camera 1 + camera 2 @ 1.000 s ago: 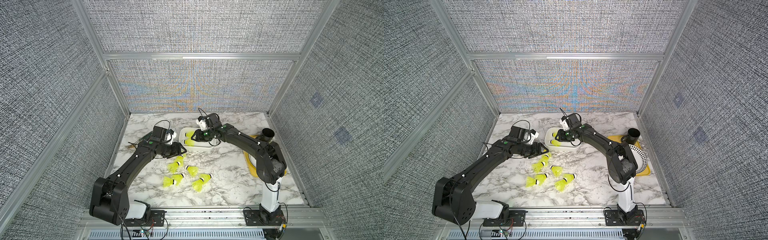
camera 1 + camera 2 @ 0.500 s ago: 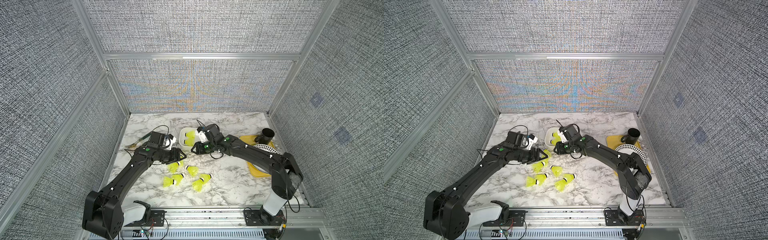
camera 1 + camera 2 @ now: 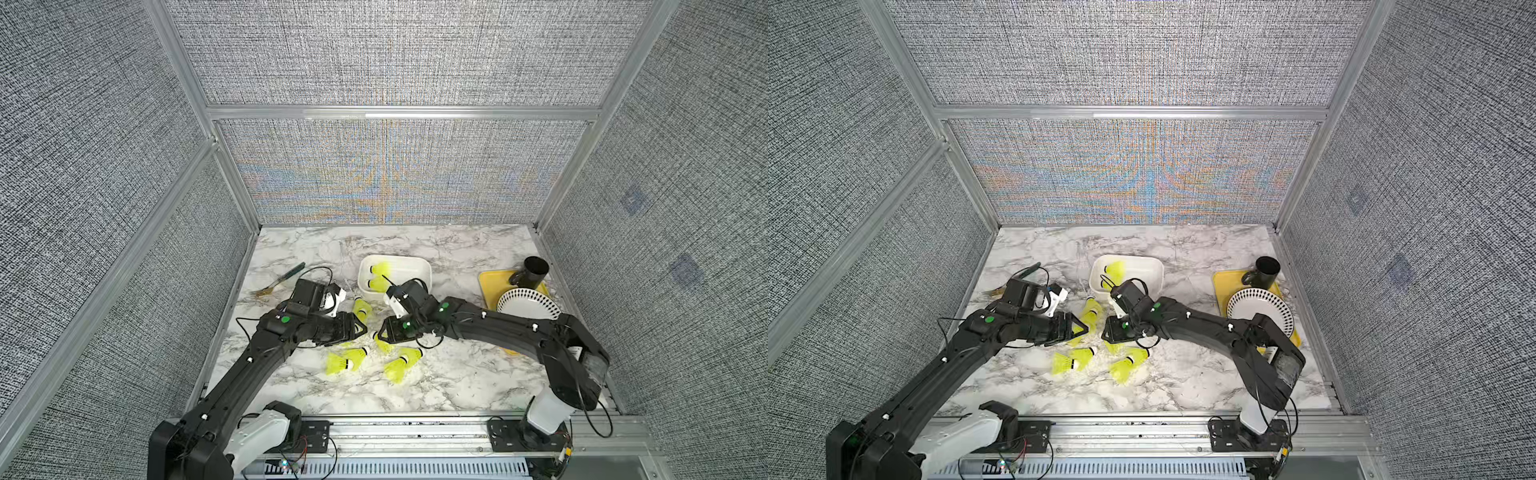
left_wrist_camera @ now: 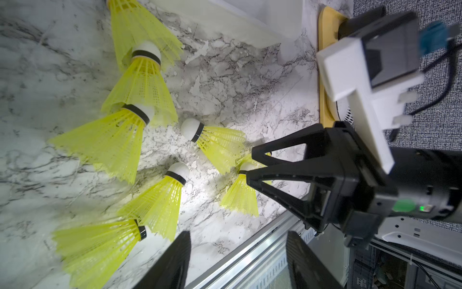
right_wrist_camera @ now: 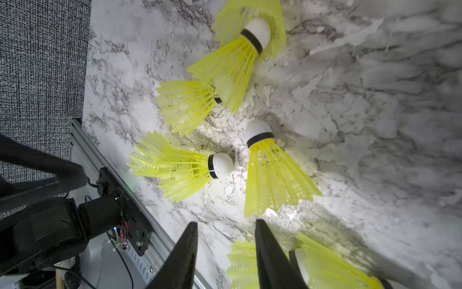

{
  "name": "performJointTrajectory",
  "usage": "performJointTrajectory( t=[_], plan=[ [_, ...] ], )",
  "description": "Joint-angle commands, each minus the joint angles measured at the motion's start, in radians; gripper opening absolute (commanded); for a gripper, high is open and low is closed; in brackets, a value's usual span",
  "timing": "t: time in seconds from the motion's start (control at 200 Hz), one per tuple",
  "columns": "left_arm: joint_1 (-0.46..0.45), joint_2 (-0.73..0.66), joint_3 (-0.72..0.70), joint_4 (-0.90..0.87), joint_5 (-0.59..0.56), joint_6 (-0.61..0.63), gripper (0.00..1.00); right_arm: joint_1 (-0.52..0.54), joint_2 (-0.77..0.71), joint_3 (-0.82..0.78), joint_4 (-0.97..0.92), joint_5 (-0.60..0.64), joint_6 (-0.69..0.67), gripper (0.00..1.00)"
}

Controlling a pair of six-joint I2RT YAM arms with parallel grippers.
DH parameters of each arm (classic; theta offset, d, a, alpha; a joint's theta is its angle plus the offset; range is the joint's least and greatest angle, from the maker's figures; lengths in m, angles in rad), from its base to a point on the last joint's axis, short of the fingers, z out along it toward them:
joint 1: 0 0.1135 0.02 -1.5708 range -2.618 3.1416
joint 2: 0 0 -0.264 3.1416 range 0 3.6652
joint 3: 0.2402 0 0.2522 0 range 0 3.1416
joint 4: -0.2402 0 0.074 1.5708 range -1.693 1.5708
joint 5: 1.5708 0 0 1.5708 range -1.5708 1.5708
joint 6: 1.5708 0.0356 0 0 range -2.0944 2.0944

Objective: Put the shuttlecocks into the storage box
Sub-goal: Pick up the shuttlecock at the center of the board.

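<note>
The shuttlecocks (image 3: 347, 360) on the bench (image 3: 457, 374) look light, with soft skirts; better to grasp near the firm white cap. Both arms' jaws stand apart, empty.

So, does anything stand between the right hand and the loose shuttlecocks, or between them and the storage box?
Nothing visible. The right hand hangs open just above the shuttlecocks on the table, the left hand close opposite. The storage box behind them is open-topped and partly free.
</note>
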Motion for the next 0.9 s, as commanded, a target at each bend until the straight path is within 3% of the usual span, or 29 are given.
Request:
performJointTrajectory(
  t=[0.0,0.22,0.49,0.766,0.896],
  plan=[
    [-0.010,-0.021,-0.006,-0.042,-0.009,-0.011,0.64,0.010,-0.010,-0.029,0.069,0.010,0.106,0.42],
    [-0.055,-0.043,-0.034,-0.054,-0.008,-0.009,0.64,0.013,-0.029,-0.101,0.149,0.019,0.237,0.45],
    [-0.068,-0.049,-0.044,-0.038,-0.011,-0.006,0.63,0.012,0.041,-0.095,0.218,0.016,0.295,0.43],
    [-0.072,-0.059,-0.050,-0.038,-0.009,-0.004,0.63,0.009,0.100,-0.059,0.212,0.033,0.331,0.29],
    [-0.072,-0.058,-0.055,-0.032,-0.005,0.000,0.63,0.006,0.114,-0.050,0.206,0.034,0.328,0.27]
  ],
)
